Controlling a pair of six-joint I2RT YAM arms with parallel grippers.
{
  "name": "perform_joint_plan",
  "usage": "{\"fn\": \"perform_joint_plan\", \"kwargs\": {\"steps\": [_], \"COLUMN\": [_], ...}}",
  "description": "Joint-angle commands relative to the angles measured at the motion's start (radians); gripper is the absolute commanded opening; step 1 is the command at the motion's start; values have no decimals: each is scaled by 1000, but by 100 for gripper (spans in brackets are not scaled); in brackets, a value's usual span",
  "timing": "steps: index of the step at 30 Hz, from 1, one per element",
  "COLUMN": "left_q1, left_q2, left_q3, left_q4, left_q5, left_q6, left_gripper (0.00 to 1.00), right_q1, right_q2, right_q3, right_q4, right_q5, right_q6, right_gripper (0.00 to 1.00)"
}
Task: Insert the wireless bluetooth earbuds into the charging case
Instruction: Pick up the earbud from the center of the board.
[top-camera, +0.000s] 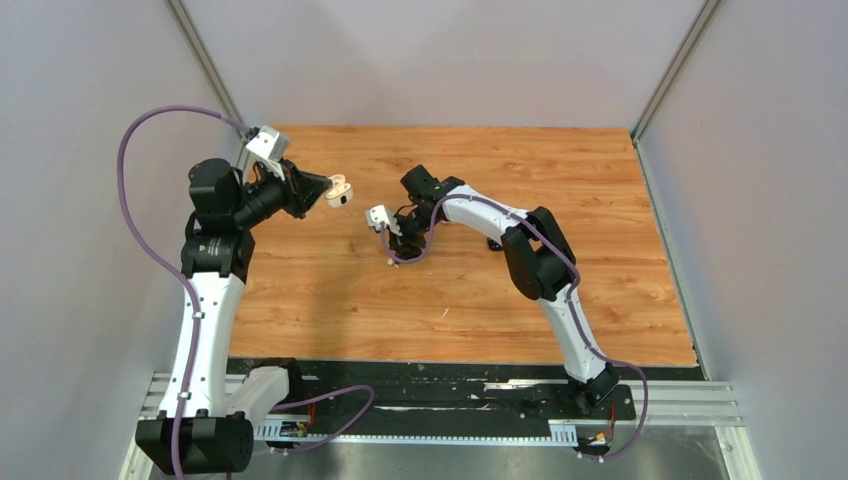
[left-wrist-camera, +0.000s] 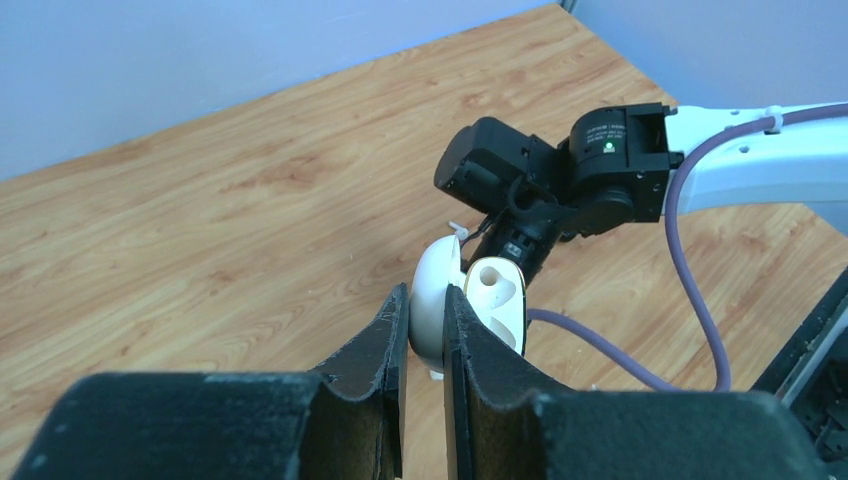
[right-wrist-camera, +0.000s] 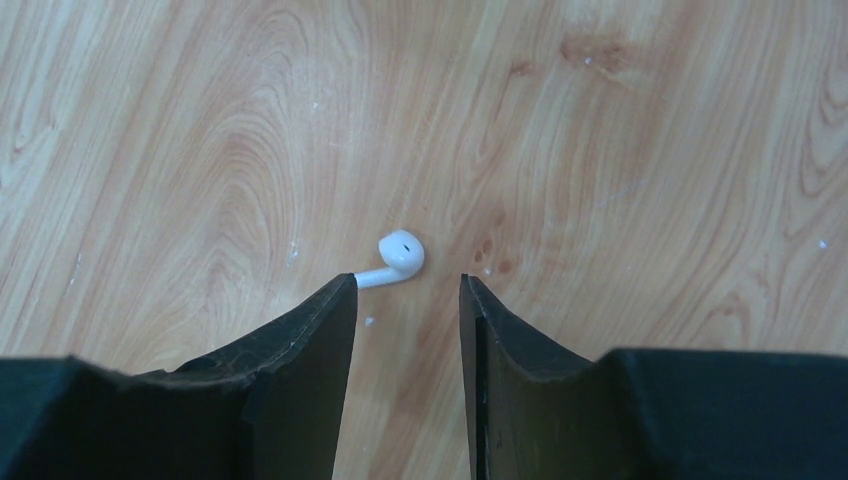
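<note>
Evidently offering its sockets, the left claw pinches the white charging case aloft at upper left; the right claw, spread, hangs over a white earbud.

charging case pinched between the fingers of the left gripper, up off the table at rear left. right gripper to its right, nearer the table's middle, tips pointed down at it. one earbud flat on the table just ahead of those tips, stem end by one fingertip, head before the gap between them.
</note>
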Motion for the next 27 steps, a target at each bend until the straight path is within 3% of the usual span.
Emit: {"fn": "perform_joint_plan", "kwargs": {"steps": [1, 27], "left_q1": [4, 4], "left_q2": [-2, 18], "left_q3": [19, 9], "left_q4": [45, 73], "left_q5": [26, 40], "left_q6": [-31, -52], "left_gripper": [0, 0], "right_q1": [32, 53], "right_q2": [28, 75], "right_q3": [54, 74], "right_q4": [-10, -20], "right_q5": [-16, 69], "right_q6": [-40, -62], "right_gripper": [41, 29]}}
